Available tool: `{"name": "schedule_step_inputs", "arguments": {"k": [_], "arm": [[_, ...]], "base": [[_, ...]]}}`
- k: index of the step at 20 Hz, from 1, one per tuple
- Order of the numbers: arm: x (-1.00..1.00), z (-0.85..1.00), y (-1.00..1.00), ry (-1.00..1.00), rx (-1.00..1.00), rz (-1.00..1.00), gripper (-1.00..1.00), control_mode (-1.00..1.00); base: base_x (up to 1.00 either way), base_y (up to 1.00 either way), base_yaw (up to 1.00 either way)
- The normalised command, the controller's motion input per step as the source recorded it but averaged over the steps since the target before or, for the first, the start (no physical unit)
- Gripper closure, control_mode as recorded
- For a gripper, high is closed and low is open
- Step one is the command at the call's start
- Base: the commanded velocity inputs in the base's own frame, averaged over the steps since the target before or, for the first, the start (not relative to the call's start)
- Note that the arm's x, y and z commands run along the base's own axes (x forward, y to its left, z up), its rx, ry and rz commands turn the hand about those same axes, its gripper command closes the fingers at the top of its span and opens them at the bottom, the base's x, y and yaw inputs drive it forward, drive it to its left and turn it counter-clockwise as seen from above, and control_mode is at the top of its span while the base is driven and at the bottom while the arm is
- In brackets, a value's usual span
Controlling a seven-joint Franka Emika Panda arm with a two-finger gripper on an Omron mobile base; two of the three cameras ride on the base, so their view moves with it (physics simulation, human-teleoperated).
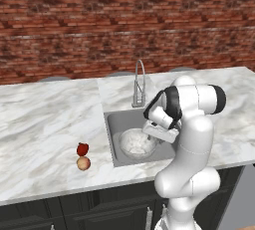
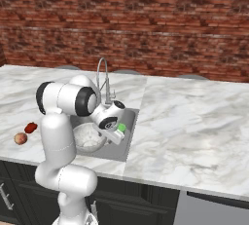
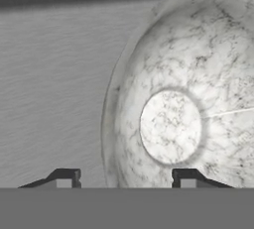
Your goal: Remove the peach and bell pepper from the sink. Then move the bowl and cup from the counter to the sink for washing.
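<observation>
1. Bowl [image 1: 137,143] is lying inside the sink [image 1: 113,124], taking up about the left half of the basin floor; its mottled whitish inside is facing up.
2. Gripper [image 3: 124,178] is hanging directly over the bowl. Its two finger tips [image 3: 64,178] are standing apart, straddling the bowl's rim at the 6 o'clock edge of the hand view without pinching it.
3. Cup [image 2: 121,127] is showing as a green spot at the sink's 3 o'clock side, just beside the robot's wrist; whether it is on the basin floor cannot be told.
4. Pepper [image 1: 82,149] and peach [image 1: 83,163] are sitting on the counter [image 1: 45,119], at 9 o'clock from the sink, the pepper just beyond the peach, nearly touching.
5. Faucet [image 1: 139,82] is rising at the sink's 12 o'clock edge.
</observation>
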Motion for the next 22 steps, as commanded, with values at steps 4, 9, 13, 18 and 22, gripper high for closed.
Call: {"name": "schedule_step_inputs", "arguments": {"k": [4, 9, 13, 18, 22], "arm": [[0.00, 0.02, 0.00, 0.00, 0.00, -0.02, -1.00, -1.00], [-0.02, 0.08, 0.00, 0.00, 0.00, -0.01, -1.00, -1.00], [-0.09, 0.22, -0.01, 0.00, 0.00, 0.00, -1.00, -1.00], [-0.19, 0.30, -0.01, 0.00, 0.00, 0.00, -1.00, -1.00], [-0.25, 0.32, 0.00, 0.00, 0.00, 0.00, -1.00, -1.00]], "base": [[0.00, 0.00, 0.00], [0.00, 0.00, 0.00], [0.00, 0.00, 0.00], [0.00, 0.00, 0.00], [0.00, 0.00, 0.00]]}}
